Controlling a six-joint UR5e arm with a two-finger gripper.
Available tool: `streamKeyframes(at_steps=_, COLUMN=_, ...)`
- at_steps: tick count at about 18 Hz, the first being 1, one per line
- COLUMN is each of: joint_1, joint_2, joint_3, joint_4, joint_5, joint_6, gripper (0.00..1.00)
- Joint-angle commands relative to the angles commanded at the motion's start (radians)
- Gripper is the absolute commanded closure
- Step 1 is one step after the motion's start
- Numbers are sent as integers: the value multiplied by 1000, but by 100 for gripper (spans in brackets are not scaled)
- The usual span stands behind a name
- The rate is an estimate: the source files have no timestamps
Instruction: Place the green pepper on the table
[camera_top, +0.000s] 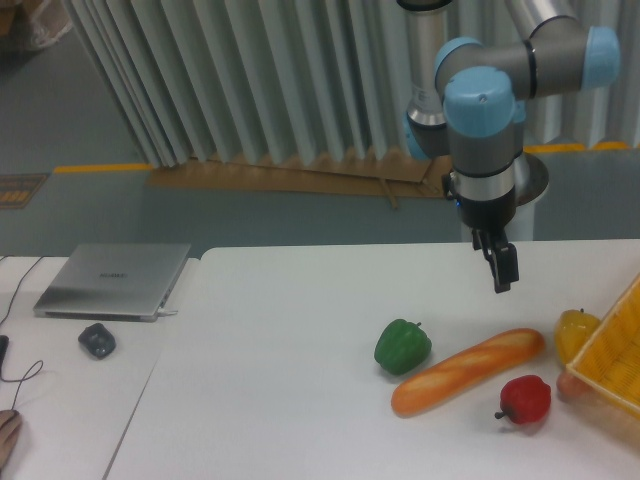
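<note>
Jaws hard to read at this size, seemingly close together and holding nothing; open or closed cannot be told. Gripper hanging in the air above the far right part of the table, well apart from everything on it. Below and to the left, resting on the white tabletop: green pepper, upright, stem up, just beside the left end of a bread loaf. Nearby, a red pepper, a yellow pepper and the corner of a yellow basket. Judged as placement done, retreat in hand. Next move likely only clearing away, without brushing the pepper.
</note>
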Motion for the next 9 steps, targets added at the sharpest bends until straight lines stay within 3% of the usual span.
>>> streamKeyframes(at_steps=4, joint_1=-28, joint_2=54, joint_3=-9, joint_4=1, joint_5=-82, joint_6=-5, gripper=0)
streamKeyframes(at_steps=9, joint_1=-19, joint_2=71, joint_3=-14, joint_4=3, joint_5=-36, joint_6=-29, gripper=0)
